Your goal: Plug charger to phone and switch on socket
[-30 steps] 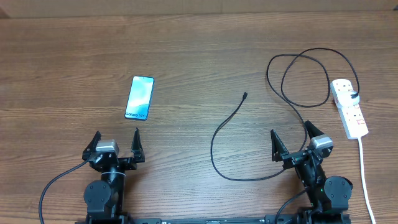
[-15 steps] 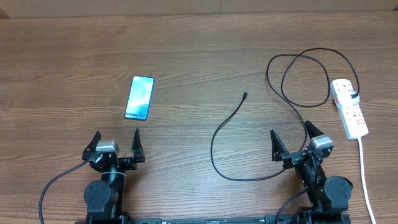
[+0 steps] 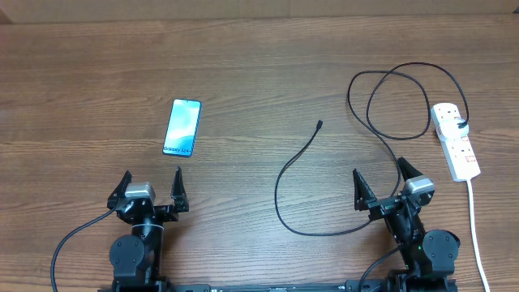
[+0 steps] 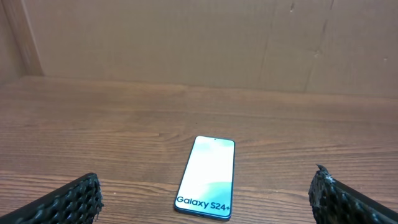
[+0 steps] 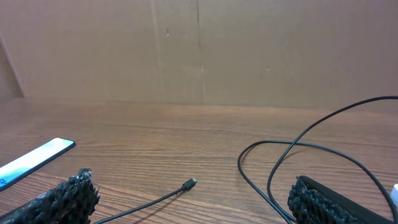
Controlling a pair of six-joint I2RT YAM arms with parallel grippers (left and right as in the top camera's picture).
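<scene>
The phone (image 3: 182,127) lies flat on the table at the left, its lit screen reading "Galaxy S24+"; it also shows in the left wrist view (image 4: 208,178). My left gripper (image 3: 152,179) is open and empty, just in front of the phone. The charger cable (image 3: 284,174) loops across the right half, its small plug tip (image 3: 319,124) free at mid-table, also in the right wrist view (image 5: 190,183). The socket (image 3: 455,140) lies at the far right with a black plug in it. My right gripper (image 3: 379,178) is open and empty, near the cable.
A white cord (image 3: 475,227) trails from the socket toward the front right edge. A brown cardboard wall (image 4: 199,43) stands behind the table.
</scene>
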